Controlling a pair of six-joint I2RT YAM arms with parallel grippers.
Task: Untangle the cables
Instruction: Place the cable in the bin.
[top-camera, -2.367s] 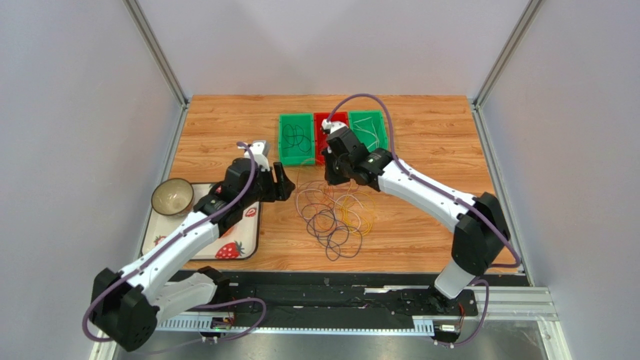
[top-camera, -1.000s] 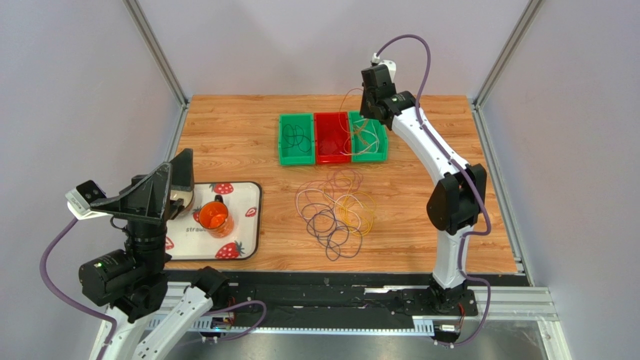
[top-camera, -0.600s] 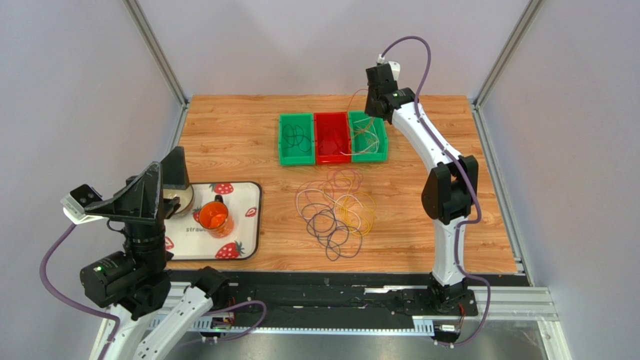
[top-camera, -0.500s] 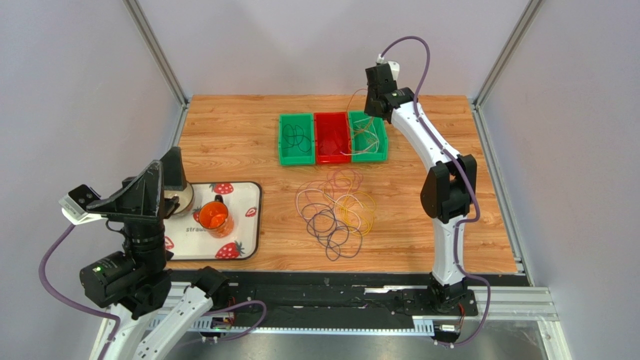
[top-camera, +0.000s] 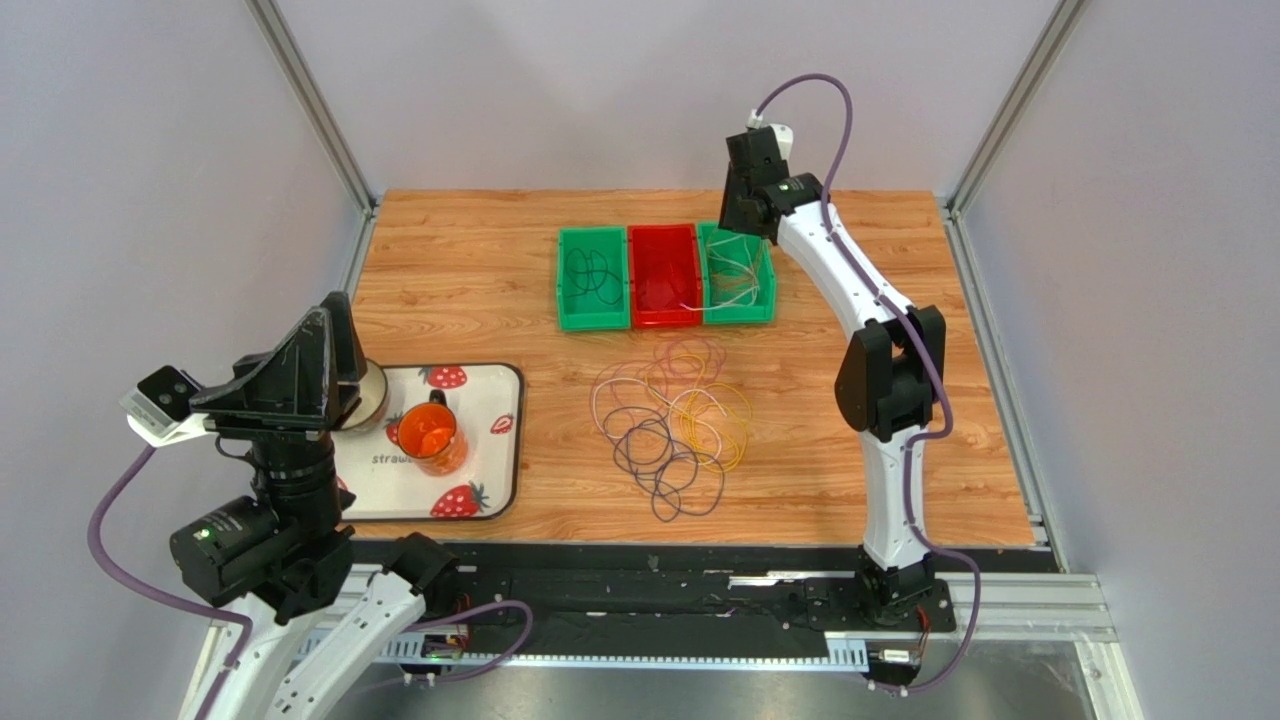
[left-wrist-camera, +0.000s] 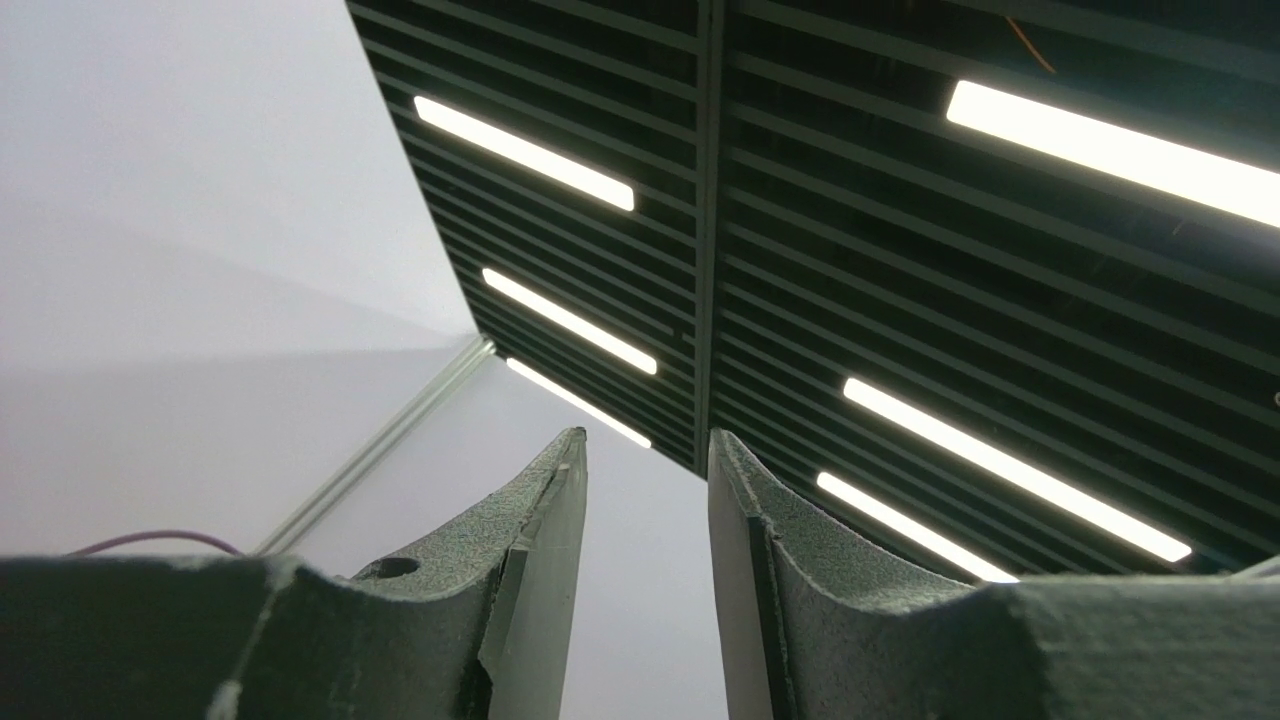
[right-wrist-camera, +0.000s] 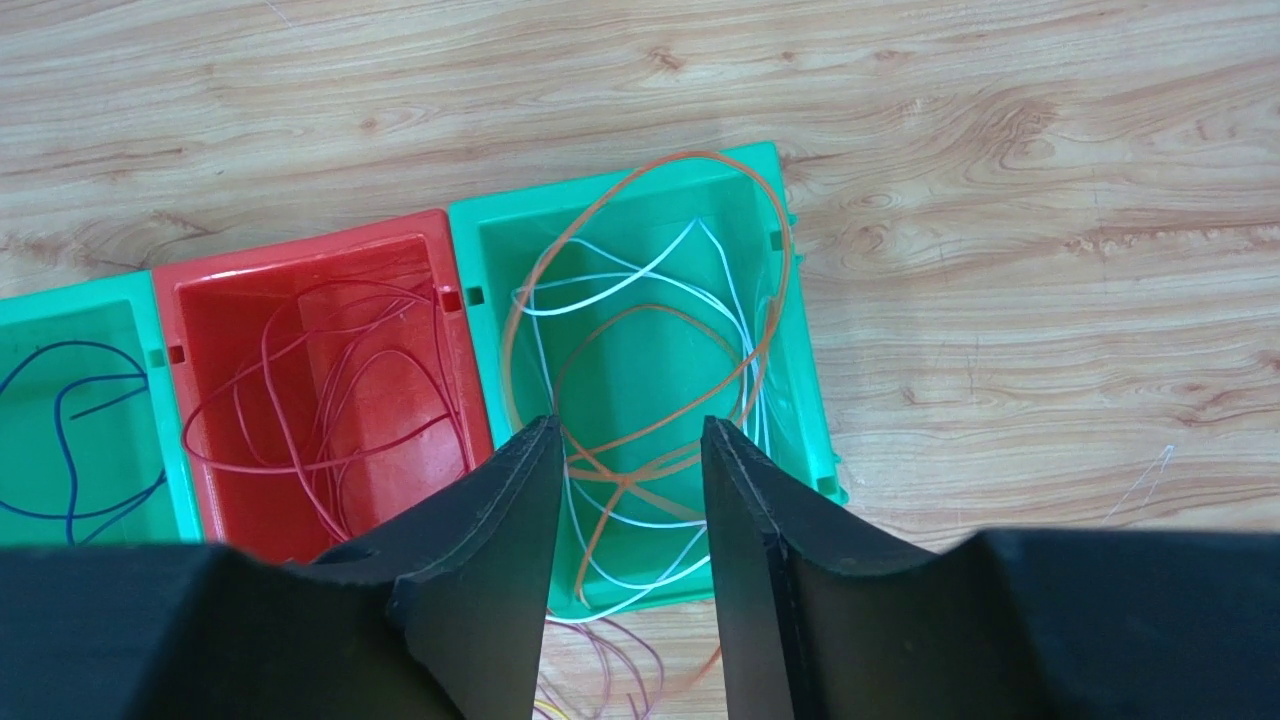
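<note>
- Left claw (left-wrist-camera: 646, 450), raised over the desk's near-left corner, points up at the ceiling, part open and holding nothing.
- Tangled cables (top-camera: 672, 420) lie mid-desk toward the near edge. A few more sit in three bins (top-camera: 663, 318) near the far edge.
- Right claw (right-wrist-camera: 628, 435) hangs above the rightmost bin (right-wrist-camera: 804, 338), part open and empty.

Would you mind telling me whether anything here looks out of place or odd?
Yes. An orange cable lies in the right green bin among white cables, and one loop reaches up to its rim. The left gripper also points up at the ceiling, away from the work.
</note>
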